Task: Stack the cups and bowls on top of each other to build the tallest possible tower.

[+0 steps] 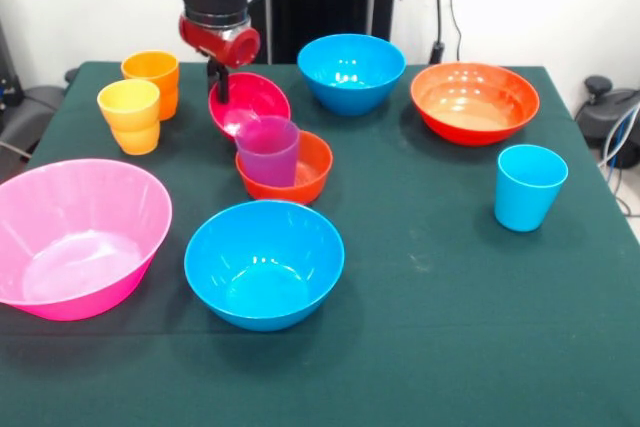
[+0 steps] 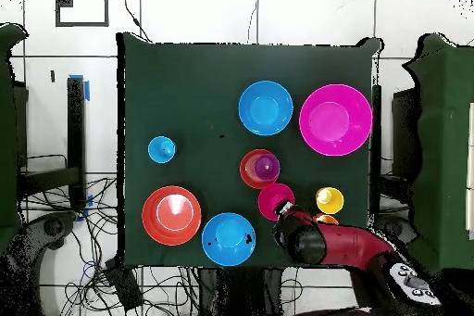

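The small crimson bowl (image 1: 250,102), light, stiff and glossy-slick, is pinched at its rim by the end effector (image 1: 220,90), tilted beside the purple tumbler (image 1: 268,150)

- Front view looks across the green table (image 1: 440,327) from low and close.
- Overhead view looks straight down from farther off; both share the tabletop.

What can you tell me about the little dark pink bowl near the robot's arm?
The small crimson bowl is glossy, smooth plastic, round and empty. It is tipped up on edge, its open side facing the camera across the table, and its lower rim is right beside the small orange bowl that the purple tumbler stands in. The gripper reaches down to its rim on the side toward the yellow and orange tumblers, apparently holding it there.
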Controlling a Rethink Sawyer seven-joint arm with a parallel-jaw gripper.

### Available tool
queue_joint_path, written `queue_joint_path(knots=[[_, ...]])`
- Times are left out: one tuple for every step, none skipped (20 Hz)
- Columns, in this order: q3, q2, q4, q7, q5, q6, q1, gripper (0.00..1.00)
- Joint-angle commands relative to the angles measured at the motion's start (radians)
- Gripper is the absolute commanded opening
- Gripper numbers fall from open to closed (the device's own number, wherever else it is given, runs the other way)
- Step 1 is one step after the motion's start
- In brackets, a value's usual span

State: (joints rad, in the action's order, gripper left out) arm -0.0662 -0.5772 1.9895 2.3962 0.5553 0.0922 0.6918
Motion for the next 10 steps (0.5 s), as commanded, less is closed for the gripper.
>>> queue_joint_path(knots=[[-0.326,0.066,-0.028,-0.142,0.091,0.004,0.077,0.0],[-0.344,0.076,-0.029,-0.145,0.103,0.002,0.088,0.0],[-0.363,0.086,-0.03,-0.148,0.116,0.0,0.099,0.0],[-0.382,0.096,-0.031,-0.15,0.128,-0.002,0.11,0.0],[-0.401,0.105,-0.032,-0.153,0.14,-0.005,0.122,0.0],[-0.412,0.107,-0.03,-0.149,0.152,-0.009,0.126,0.0],[-0.425,0.108,-0.026,-0.146,0.161,-0.01,0.132,0.0],[-0.435,0.107,-0.02,-0.139,0.168,-0.011,0.134,0.0],[-0.447,0.105,-0.014,-0.136,0.174,-0.008,0.14,0.0],[-0.45,0.096,-0.008,-0.127,0.179,-0.01,0.137,0.0]])
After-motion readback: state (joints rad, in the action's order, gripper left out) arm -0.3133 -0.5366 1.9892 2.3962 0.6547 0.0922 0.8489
